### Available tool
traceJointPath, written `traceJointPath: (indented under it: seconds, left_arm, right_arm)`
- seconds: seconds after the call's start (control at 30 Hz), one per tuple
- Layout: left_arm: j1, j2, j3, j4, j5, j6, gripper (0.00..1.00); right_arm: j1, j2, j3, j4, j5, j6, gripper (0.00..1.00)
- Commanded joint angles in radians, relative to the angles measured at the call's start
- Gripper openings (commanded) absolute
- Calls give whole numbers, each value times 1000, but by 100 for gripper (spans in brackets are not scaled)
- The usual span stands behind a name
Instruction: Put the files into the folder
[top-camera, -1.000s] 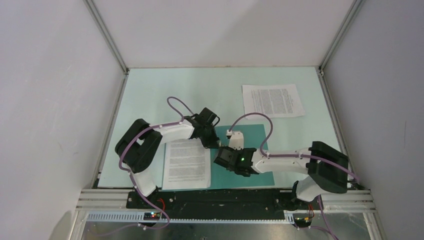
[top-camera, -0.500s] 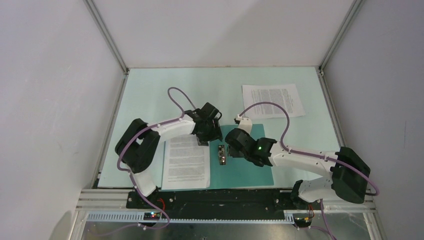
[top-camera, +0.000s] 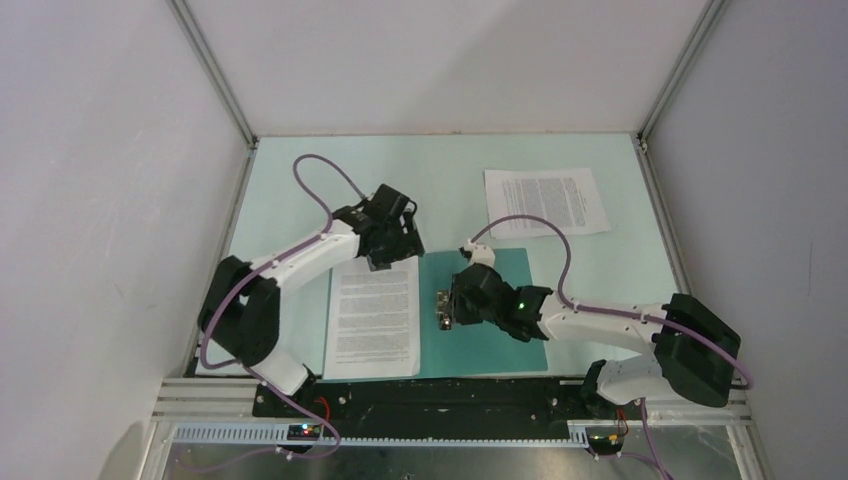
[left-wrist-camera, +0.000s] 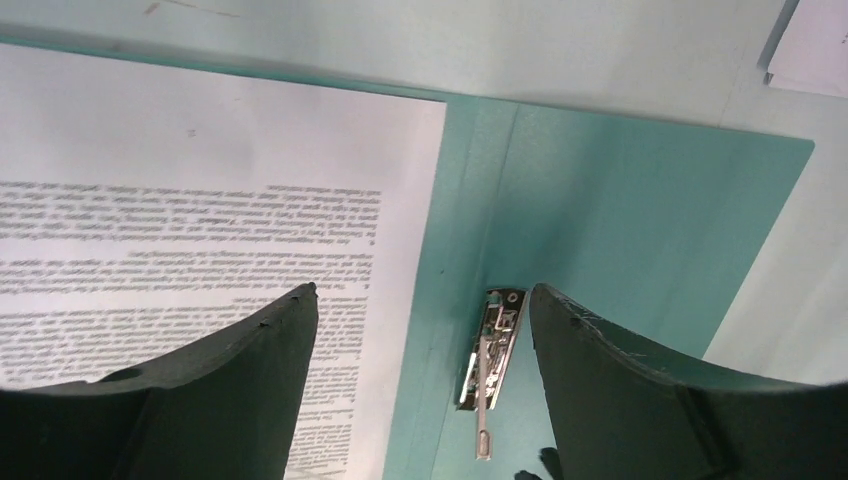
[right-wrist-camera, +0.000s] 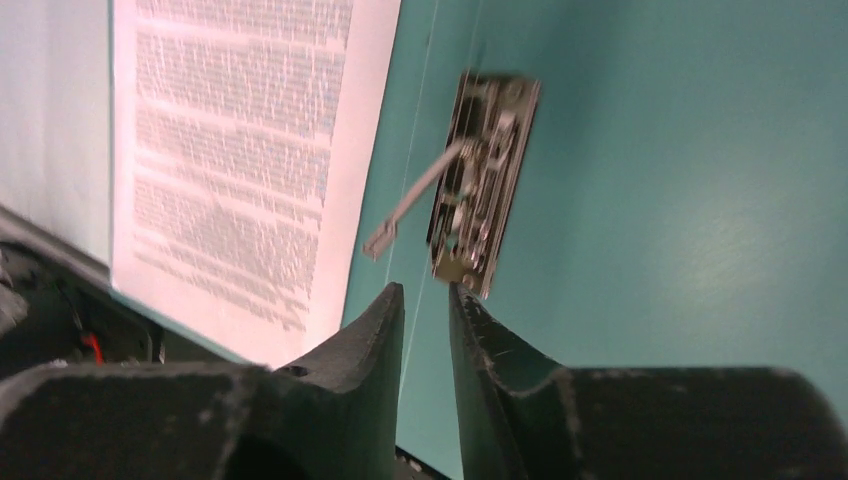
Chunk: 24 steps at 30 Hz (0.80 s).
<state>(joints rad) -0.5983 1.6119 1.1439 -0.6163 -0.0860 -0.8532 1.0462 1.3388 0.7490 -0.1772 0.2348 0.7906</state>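
Above the folder (top-camera: 505, 262) (one sheet (top-camera: 372, 318) on it), right fingers (right-wrist-camera: 365, 340) hover.

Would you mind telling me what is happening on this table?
Two robot arms are filing papers. The folder lies open, one printed sheet on its left half; the second sheet lies on the table, far right. The right gripper, nearly shut and empty, hovers by the metal clip. The left gripper hangs open over the first sheet's far edge.

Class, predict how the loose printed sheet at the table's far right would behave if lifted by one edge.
Probably floppy: the sheet is thin and lies flat. Likely light, so a push may slide it across the smooth table.
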Motion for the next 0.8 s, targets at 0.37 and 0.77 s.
traceJointPath:
  seconds: [0.37, 0.77]
  left_arm:
    - [35, -196, -90, -22, -38, 72, 82]
    - [45, -255, -84, -39, -20, 128, 83]
  right_arm:
    - [1, 154, -76, 338, -132, 81, 13]
    - [-154, 319, 89, 362, -250, 36, 13]
